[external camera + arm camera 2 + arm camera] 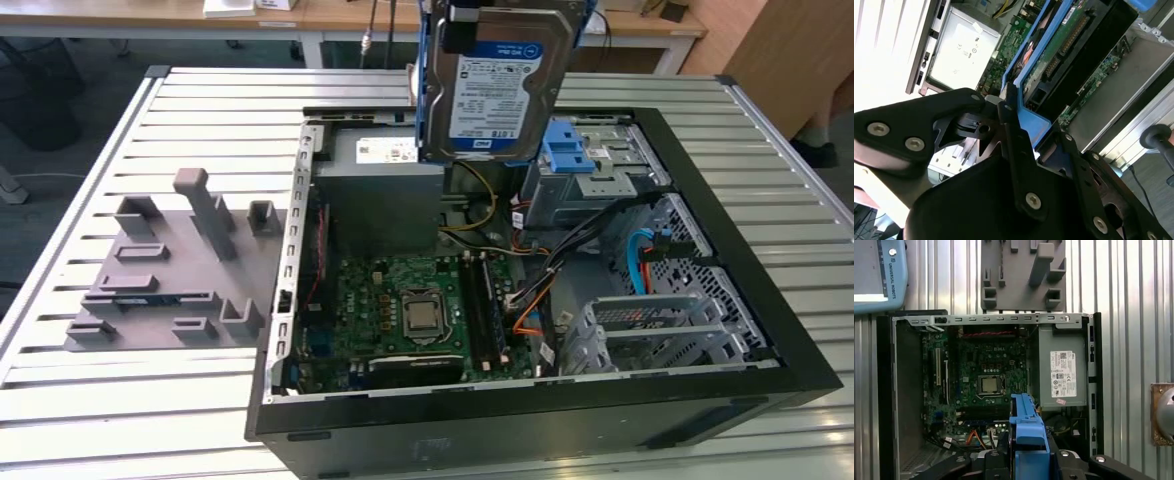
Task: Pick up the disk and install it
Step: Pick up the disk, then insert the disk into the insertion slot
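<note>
The disk (497, 85) hangs upright high over the open computer case (747, 330), its white-and-blue label facing the exterior view and blue rails along its edges. It sits above the power supply (380, 190) and the blue latch bracket (574, 150). My gripper (1026, 452) is shut on the disk (1026, 427), its black fingers (999, 445) on either side of the blue rail. In the second wrist view the gripper (1013, 112) clamps the rail end of the disk (1064, 45), whose green circuit-board side shows.
The case lies open on a slatted metal table (200, 110). Inside are the motherboard (414, 310), cables and a silver drive cage (667, 330). A grey plastic fixture (174, 270) stands at the exterior view's left of the case. A robot part (876, 275) shows beside the case.
</note>
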Controlling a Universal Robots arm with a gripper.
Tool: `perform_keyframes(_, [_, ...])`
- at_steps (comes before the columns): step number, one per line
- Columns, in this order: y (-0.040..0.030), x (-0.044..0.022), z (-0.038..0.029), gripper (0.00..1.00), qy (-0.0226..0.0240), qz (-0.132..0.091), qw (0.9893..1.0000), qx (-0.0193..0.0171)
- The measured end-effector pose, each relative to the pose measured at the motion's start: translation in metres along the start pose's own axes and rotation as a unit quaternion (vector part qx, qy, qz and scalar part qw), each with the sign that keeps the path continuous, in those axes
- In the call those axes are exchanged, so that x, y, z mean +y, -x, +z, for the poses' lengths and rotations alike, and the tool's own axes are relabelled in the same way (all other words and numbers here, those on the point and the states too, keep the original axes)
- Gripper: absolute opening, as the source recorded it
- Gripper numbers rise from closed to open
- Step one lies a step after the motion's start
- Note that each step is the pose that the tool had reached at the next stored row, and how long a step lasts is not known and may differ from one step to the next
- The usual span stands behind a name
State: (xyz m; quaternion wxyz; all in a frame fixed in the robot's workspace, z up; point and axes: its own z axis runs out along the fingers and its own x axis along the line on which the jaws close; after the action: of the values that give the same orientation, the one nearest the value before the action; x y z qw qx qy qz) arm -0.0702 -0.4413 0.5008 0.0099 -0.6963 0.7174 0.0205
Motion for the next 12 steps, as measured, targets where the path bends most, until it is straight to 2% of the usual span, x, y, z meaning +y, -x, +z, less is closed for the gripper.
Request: perform_keyframes(12, [0.0001, -0.0006, 0.0000, 0.36, 0.0000, 0.000, 1.0000, 0.0000])
